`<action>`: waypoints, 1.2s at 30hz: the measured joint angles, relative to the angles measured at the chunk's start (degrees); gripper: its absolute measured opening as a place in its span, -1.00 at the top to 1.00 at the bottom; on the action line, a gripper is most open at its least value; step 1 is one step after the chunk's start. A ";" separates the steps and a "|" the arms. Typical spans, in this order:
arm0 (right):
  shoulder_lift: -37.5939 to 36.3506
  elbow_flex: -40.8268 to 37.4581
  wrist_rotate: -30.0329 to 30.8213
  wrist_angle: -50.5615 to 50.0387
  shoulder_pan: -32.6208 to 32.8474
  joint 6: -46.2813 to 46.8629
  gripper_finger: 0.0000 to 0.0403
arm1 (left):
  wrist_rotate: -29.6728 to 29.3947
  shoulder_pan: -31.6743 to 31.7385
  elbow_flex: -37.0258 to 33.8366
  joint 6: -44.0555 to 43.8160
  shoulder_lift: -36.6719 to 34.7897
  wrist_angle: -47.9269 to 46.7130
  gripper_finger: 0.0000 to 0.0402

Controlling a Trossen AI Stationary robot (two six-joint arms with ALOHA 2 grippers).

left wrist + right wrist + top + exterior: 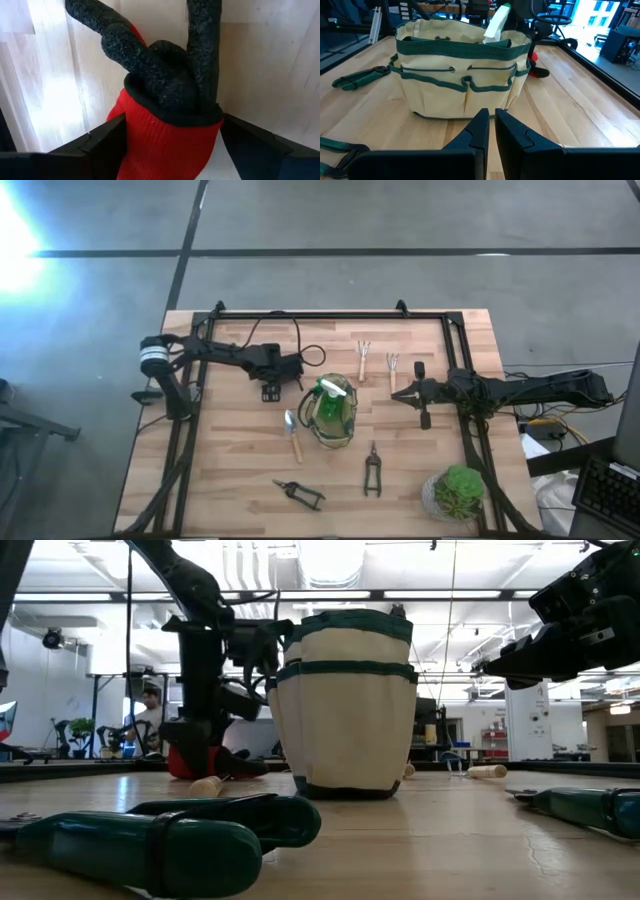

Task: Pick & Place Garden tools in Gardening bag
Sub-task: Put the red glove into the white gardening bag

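A red-and-black glove [165, 100] lies on the table just left of the gardening bag [335, 415]. My left gripper [272, 390] stands over it, pointing down, closing on its red cuff. The bag is cream with green trim, and the green spray bottle [332, 395] stands in it, white top [495, 25] sticking out. My right gripper [408, 395] is shut and empty, hovering right of the bag and pointing at it. On the table lie a wooden-handled trowel [292, 435], two forks [364, 358] [393, 368] and two pruners [372, 472] [300, 493]. My left gripper has the glove's red cuff [150, 145] between its two fingers [107, 142], one on each side. The fingers come from above, pointing down. The glove rests on the table [195, 762], its black fingers [200, 45] spread out beyond the gripper.
A bushy potted plant [458, 490] stands at the near right corner. A black frame [330, 315] runs along the table's far and side edges. Pruner handles [150, 840] lie close before the low camera. Bare wood lies near left of the bag.
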 joint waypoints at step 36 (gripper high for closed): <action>0.02 0.00 -0.02 0.00 0.01 0.00 0.87 | -5.88 0.10 -0.41 -11.21 -15.29 -3.25 0.69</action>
